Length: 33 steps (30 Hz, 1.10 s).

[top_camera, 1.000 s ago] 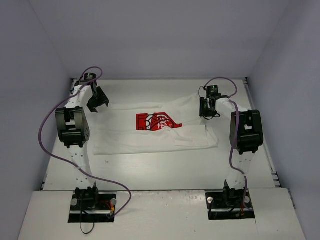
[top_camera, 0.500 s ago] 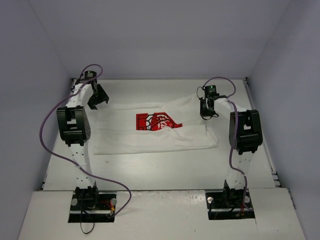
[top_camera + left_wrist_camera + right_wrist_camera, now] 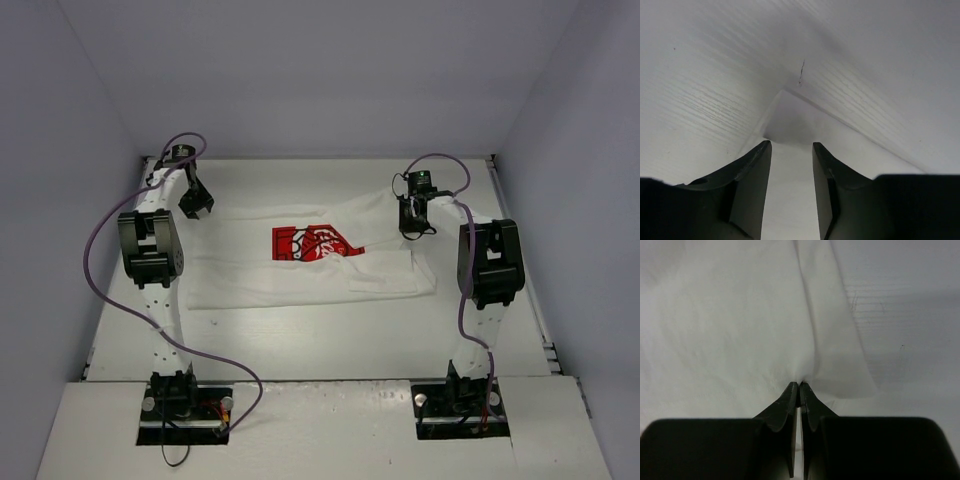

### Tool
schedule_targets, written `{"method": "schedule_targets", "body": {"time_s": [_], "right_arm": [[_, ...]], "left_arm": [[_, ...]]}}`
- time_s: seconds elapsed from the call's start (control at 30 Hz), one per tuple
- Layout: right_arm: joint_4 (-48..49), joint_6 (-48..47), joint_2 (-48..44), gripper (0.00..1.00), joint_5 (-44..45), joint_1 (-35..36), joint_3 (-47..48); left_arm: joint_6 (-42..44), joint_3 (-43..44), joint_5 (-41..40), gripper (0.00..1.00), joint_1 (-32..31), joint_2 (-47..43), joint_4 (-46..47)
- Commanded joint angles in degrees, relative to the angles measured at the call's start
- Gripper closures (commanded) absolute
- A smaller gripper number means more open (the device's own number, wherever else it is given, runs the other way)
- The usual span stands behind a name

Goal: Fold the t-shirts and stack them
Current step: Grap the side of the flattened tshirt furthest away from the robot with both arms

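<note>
T-shirt (image 3: 300, 275) lies flat mid-worktop (image 3: 330, 335), red print up. R hand (image 3: 799, 386) is pinched shut on its far-right edge, w/ fabric puckered at the tips. L hand (image 3: 791, 145) has fingers apart, nothing gripped, just beside shirt's far-left corner.

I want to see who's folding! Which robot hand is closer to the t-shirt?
The right. The right gripper pinches the t-shirt at its far right corner. The left gripper hangs just off its far left corner, jaws apart, holding nothing.
</note>
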Motion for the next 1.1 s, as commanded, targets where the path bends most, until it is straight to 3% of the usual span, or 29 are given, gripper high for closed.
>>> {"method": "schedule_targets", "body": {"time_s": [0.0, 0.3, 0.77, 0.87, 0.97, 1.07], "right_arm": [[1.13, -0.68, -2.4, 1.0, 0.48, 0.37, 2.0], [1.22, -1.18, -2.25, 1.0, 0.48, 0.28, 1.98], [1.13, -1.44, -2.19, 1.0, 0.89, 0.19, 1.83], [1.19, -1.36, -2.08, 1.0, 0.66, 0.28, 1.86], [1.22, -1.36, -1.84, 1.0, 0.36, 0.28, 1.99], [1.13, -1.36, -1.93, 1.0, 0.36, 0.28, 1.92]], "left_arm": [[-0.76, 3.76, -1.86, 0.7, 0.86, -1.88, 0.22], [-1.96, 2.45, -2.53, 0.65, 1.76, -2.17, 0.19], [-2.6, 4.06, -0.19, 0.66, 2.62, 0.46, 0.28], [-2.64, 4.51, 0.1, 0.73, 2.53, 0.84, 0.34], [-2.23, 5.34, 0.25, 0.9, 2.53, 1.25, 0.27], [-1.25, 6.56, 0.19, 0.92, 2.53, 0.84, 0.37]]}}
